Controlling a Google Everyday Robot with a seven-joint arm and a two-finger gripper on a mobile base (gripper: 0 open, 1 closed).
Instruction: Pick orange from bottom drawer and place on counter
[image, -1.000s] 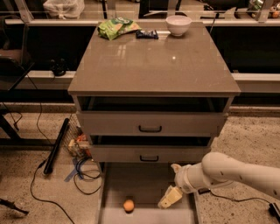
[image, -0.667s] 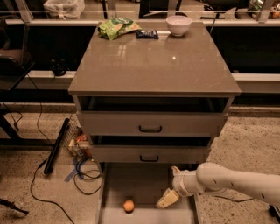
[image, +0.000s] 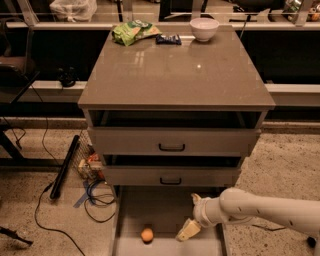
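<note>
The orange (image: 147, 234) lies on the floor of the open bottom drawer (image: 165, 210), left of centre near its front. My gripper (image: 188, 230) hangs over the same drawer, to the right of the orange and apart from it, with the white arm coming in from the right. The counter (image: 175, 75) is the broad grey-brown top of the cabinet above.
On the counter's far edge lie a green snack bag (image: 134, 31), a dark packet (image: 168, 39) and a white bowl (image: 204, 28). The two upper drawers (image: 172, 142) with dark handles are slightly ajar. Cables (image: 95, 197) and a black bar (image: 64, 167) lie on the floor at left.
The arm has drawn lower and more to the left over the bottom drawer, bringing the gripper a little closer to the orange. The orange has not moved.
</note>
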